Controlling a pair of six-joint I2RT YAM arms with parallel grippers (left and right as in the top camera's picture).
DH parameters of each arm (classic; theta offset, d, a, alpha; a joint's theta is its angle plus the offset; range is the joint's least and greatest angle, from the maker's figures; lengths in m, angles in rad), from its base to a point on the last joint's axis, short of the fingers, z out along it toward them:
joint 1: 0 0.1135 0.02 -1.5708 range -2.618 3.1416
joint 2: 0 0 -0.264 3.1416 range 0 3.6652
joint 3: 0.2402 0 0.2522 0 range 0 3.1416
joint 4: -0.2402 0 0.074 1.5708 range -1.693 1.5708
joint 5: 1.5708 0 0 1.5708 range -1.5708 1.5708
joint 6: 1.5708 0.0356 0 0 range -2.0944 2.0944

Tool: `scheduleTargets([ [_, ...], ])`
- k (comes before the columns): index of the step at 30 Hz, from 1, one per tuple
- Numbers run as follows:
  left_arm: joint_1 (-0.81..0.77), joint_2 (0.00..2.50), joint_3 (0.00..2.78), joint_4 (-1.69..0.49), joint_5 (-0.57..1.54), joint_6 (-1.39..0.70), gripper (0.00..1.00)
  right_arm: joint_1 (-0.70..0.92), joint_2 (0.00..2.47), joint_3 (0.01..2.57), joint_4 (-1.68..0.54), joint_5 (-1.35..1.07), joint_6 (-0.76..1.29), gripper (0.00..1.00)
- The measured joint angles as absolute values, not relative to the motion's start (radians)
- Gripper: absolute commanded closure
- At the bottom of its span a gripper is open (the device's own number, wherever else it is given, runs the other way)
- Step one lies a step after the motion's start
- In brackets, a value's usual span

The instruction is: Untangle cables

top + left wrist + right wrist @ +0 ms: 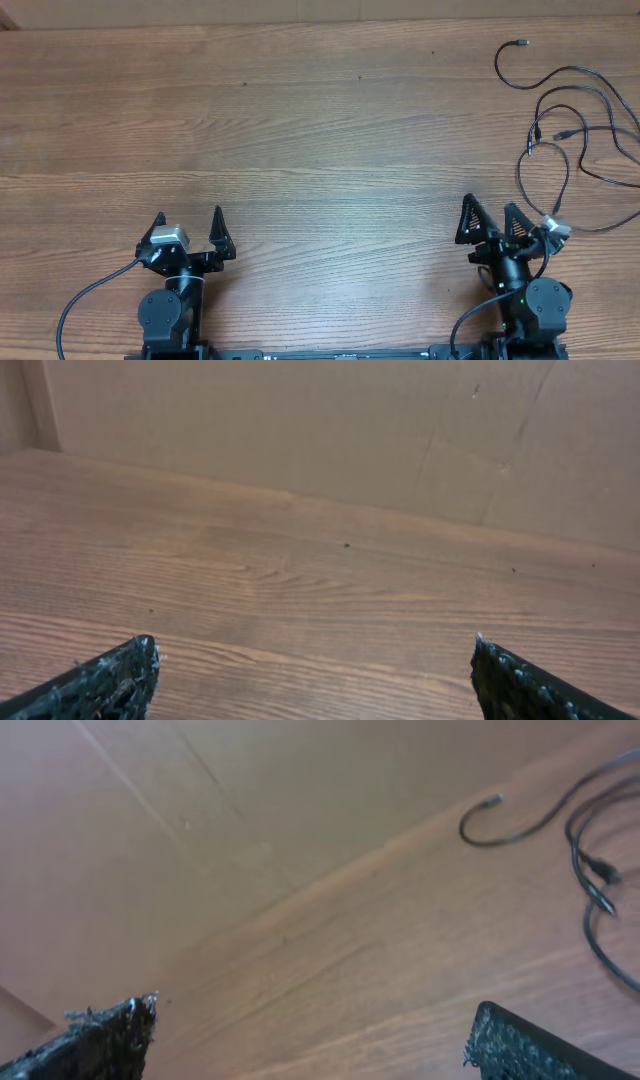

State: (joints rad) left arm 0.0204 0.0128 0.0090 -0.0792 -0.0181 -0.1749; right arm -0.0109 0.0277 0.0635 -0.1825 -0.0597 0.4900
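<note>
A tangle of thin black cables lies at the far right of the wooden table, with loose plug ends; part of it shows in the right wrist view at the right edge. My right gripper is open and empty near the front edge, below and left of the cables. Its fingertips show in the right wrist view. My left gripper is open and empty at the front left, far from the cables. Its fingertips show in the left wrist view.
The wooden table is bare apart from the cables. A cardboard wall stands along the table's far edge. A black cable runs from the left arm's base.
</note>
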Motion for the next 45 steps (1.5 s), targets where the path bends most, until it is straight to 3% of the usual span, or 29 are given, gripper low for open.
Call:
scheduleTargets([
  [7, 0.02, 0.013, 0.009, -0.079, -0.018, -0.175, 0.0, -0.011, 0.015, 0.061, -0.195, -0.059, 0.41, 0.0],
  [23, 0.02, 0.013, 0.009, -0.079, -0.018, -0.175, 0.0, -0.005, 0.015, 0.061, -0.195, -0.087, -0.12, 0.0],
  [45, 0.02, 0.013, 0.009, -0.079, -0.018, -0.175, 0.0, -0.004, 0.015, 0.061, -0.195, -0.097, -0.184, 0.0],
])
